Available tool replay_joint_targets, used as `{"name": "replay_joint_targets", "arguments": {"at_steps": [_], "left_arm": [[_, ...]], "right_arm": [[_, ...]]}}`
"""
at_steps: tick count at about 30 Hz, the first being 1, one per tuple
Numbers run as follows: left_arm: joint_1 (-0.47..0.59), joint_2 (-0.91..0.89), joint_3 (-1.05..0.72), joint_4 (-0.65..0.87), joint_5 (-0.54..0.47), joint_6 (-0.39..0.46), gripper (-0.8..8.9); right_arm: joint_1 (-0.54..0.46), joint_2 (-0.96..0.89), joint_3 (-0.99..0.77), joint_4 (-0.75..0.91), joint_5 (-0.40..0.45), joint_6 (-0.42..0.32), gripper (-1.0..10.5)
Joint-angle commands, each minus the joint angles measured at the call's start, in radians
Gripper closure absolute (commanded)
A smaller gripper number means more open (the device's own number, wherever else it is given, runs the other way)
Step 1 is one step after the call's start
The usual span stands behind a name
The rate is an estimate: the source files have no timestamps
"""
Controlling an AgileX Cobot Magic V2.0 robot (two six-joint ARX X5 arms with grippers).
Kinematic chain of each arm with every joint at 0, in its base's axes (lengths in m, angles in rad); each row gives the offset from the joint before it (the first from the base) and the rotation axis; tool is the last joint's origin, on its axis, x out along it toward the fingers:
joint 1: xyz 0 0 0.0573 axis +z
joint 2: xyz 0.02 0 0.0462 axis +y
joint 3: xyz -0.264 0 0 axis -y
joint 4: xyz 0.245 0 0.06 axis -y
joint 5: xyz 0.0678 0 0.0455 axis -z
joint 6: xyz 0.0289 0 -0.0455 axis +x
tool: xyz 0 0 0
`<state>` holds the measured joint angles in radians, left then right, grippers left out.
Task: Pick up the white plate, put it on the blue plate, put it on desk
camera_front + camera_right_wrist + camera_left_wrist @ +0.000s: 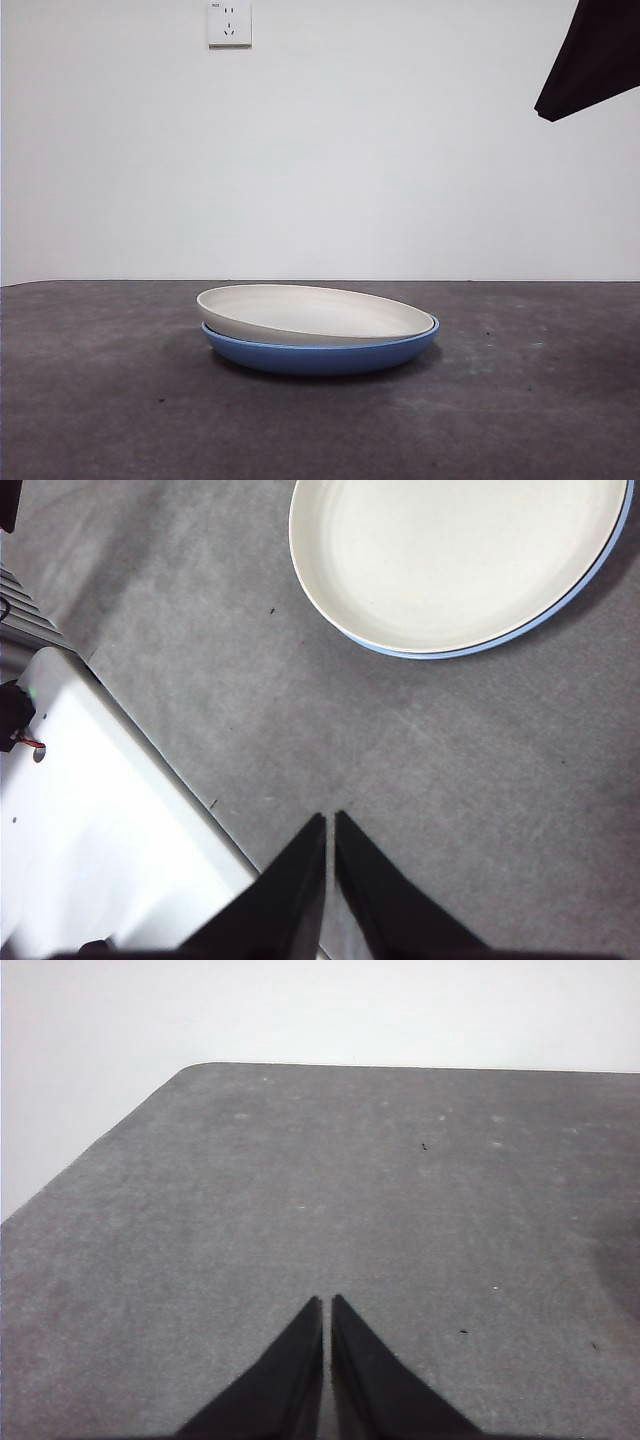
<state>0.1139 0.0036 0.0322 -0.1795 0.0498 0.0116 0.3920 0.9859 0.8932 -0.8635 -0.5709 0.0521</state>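
Observation:
The white plate (312, 313) lies slightly tilted on top of the blue plate (322, 356), both in the middle of the desk (100, 400). From the right wrist, the white plate (455, 555) covers nearly all of the blue plate (595, 560), of which only a thin rim shows. My right gripper (329, 823) is shut and empty, raised above the desk and well back from the plates; it shows as a dark tip at the front view's top right. My left gripper (327, 1305) is shut, hovering over bare desk (350, 1180) with no plate in sight.
A white wall with a power socket (229, 23) stands behind the desk. In the right wrist view a white base unit (90, 820) runs along the desk's edge. The left wrist view shows the desk's far edge and a rounded corner (195, 1068).

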Motion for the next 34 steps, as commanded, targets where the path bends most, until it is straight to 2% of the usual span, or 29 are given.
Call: {"name": "replay_joint_targets", "arguments": {"at_steps": [1,15,18,21,22,28,34], "left_arm": [[0.004,-0.001,-0.021,-0.008,-0.002,-0.005,7.99],[0.004,-0.001,-0.021,-0.008,-0.002,-0.005,7.99],[0.004,-0.001,-0.021,-0.008,-0.002,-0.005,7.99],[0.004,0.0,-0.021,-0.008,-0.002,-0.005,7.98],[0.004,-0.001,-0.021,-0.008,-0.002,-0.005,7.98],[0.004,-0.001,-0.021,-0.008,-0.002,-0.005,7.98],[0.004,-0.001,-0.021,-0.008,-0.002,-0.005,7.98]], "right_arm": [[0.005,0.006,0.018,0.006,-0.002,-0.012,9.4],[0.005,0.006,0.018,0.005,-0.002,-0.012,9.4],[-0.006,0.002,0.018,0.014,0.003,-0.068,9.4],[-0.05,-0.026,0.017,0.072,0.002,-0.164,9.4],[-0.065,-0.04,0.016,0.107,0.002,-0.171,9.4],[-0.207,-0.179,-0.012,0.35,0.004,-0.177,9.4],[-0.381,-0.352,-0.123,0.523,0.071,-0.174,9.4]]}}
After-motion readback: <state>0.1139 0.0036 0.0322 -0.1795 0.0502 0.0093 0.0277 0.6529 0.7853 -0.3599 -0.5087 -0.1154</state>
